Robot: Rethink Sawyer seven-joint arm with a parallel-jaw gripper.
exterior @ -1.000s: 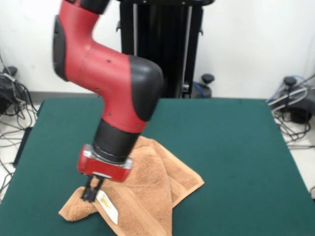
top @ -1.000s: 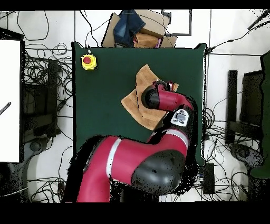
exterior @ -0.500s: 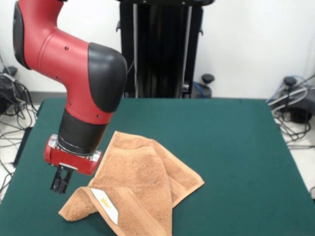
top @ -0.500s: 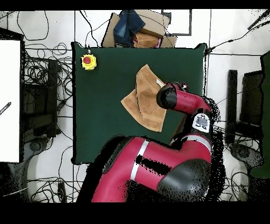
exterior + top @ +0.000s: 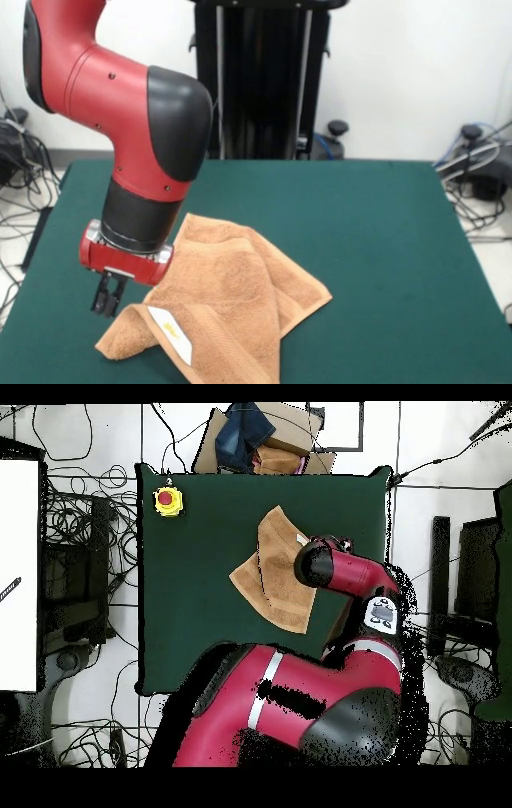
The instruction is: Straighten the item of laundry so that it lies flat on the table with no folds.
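One folded towel [image 5: 228, 308], pincer [image 5: 106, 298] beside.

A yellow box with a red button [image 5: 168, 500] sits at one table corner; cardboard and blue cloth [image 5: 250, 434] lie beyond the edge. Cables [image 5: 85, 534] tangle over the floor.

I count one tan-orange terry hand towel [image 5: 228, 308] on one dark green felt-like surface [image 5: 376, 256]. The towel carries one small white rectangular label [image 5: 172, 334]. I see one red and black robot arm [image 5: 136, 136], ending in one dark gripper [image 5: 106, 298]. From overhead I count one yellow box with a red round button [image 5: 168, 500] at a corner of the surface, and one heap of cardboard and blue cloth [image 5: 262, 439] beyond its edge.
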